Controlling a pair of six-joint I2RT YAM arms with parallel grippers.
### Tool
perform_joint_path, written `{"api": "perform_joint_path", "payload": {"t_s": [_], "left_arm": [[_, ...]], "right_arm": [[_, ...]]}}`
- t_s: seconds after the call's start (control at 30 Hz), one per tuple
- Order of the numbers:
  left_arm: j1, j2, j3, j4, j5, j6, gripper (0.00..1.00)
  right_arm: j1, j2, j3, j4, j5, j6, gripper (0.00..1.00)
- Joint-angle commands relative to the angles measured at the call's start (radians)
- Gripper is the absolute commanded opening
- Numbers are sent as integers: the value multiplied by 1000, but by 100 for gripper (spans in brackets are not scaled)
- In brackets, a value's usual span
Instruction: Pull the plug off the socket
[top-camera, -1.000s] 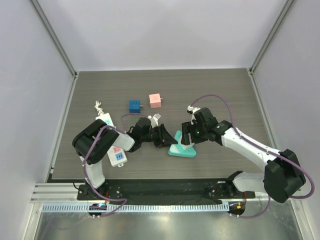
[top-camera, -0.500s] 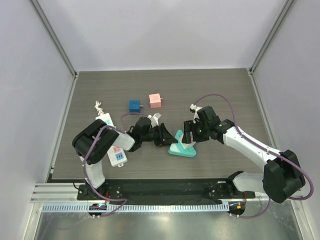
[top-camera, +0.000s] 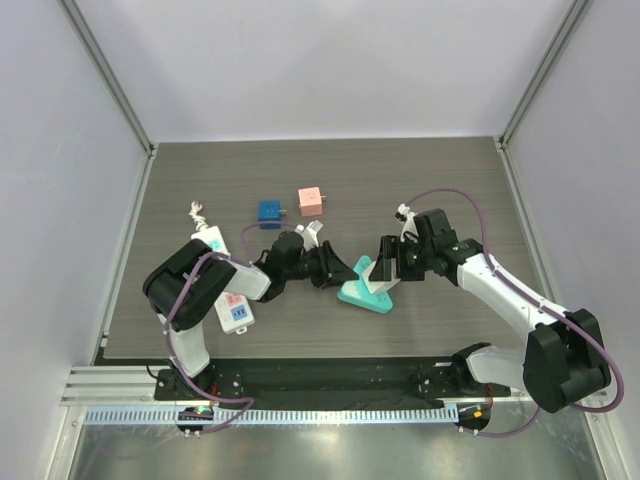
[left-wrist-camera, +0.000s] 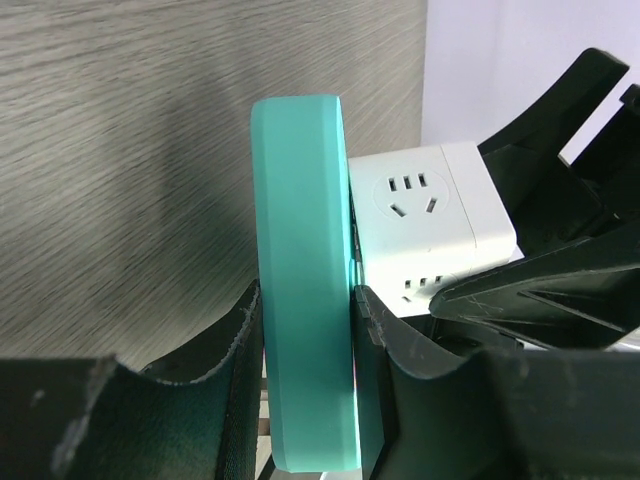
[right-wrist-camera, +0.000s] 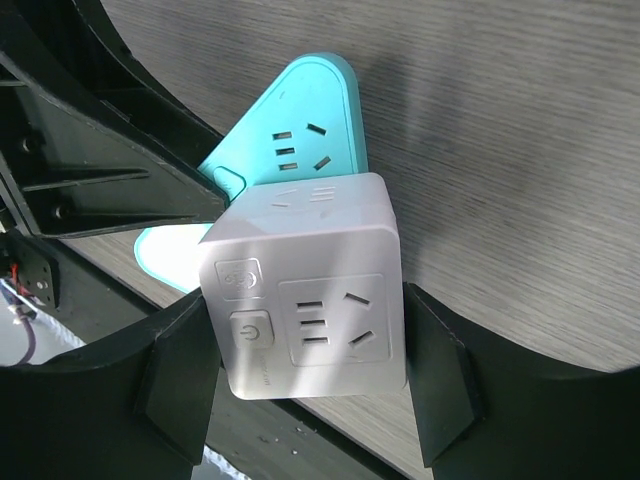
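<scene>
Extraction step, judged: left end effector (left-wrist-camera: 305, 345) clamped the teal socket (left-wrist-camera: 300, 230) edgewise at mid-table (top-camera: 430, 170), right end effector (right-wrist-camera: 308, 350) gripped the white cube plug (right-wrist-camera: 310, 270) against its face; next needs a straight outward pull.

Table: dark grey-brown wood-grain tabletop (top-camera: 440, 170), closed in by pale wall panels on three sides.
Far left of centre: small blue plastic cube adapter (top-camera: 268, 211), sitting flat on the wood.
Just right of it: small pink plastic cube adapter (top-camera: 311, 201), near the blue one but not touching.
Left side: long white plastic power strip (top-camera: 211, 240), lying at an angle, pink and blue labels at its near end, its middle hidden.
Centre front: turquoise flat plastic socket base (top-camera: 362, 297); whether it rests on the wood cannot be told.
</scene>
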Motion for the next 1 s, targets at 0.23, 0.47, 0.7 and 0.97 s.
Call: {"api": "perform_joint_path", "payload": {"t_s": [0.23, 0.47, 0.7, 0.97], "left_arm": [[-2, 4, -49, -252, -116, 102, 0], [-23, -17, -12, -372, -191, 133, 0], [-29, -23, -3, -395, -205, 140, 0], [-31, -26, -5, -398, -207, 145, 0]], "right_arm": [[147, -53, 47, 100, 306, 53, 1], [258, -8, 117, 34, 527, 50, 1], [185, -60, 122, 39, 384, 40, 1], [-32, -117, 82, 118, -11, 97, 1]]}}
